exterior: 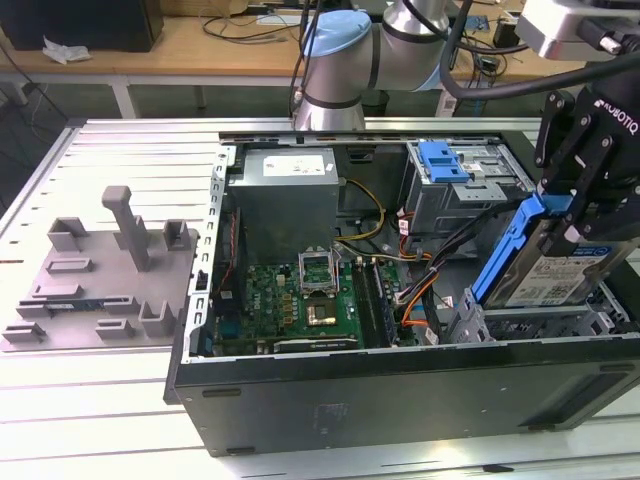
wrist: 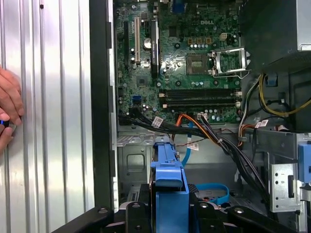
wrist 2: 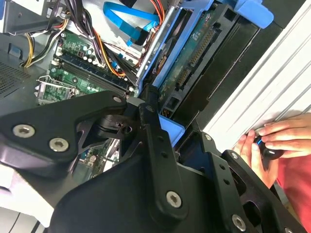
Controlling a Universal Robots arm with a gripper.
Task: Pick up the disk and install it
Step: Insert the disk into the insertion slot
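Slatted metal bench (exterior: 100, 400), open computer case (exterior: 330, 400). Frame right: gripper (exterior: 570, 215), fingers opening around disk (exterior: 560, 280) at its blue carrier end. Likely stiff, weighty, shock-sensitive; rails best for holding.

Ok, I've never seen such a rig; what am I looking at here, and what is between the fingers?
A robot arm reaches over an open computer case on a metal table. The exterior view watches from off the arm; both wrist views ride on the arm and look into the case at the motherboard. The gripper is opening around the disk, a silver drive in a blue carrier, tilted at the case's end on the exterior view's right. A grey fixture lies at that view's left. A person's hand shows beside the case.
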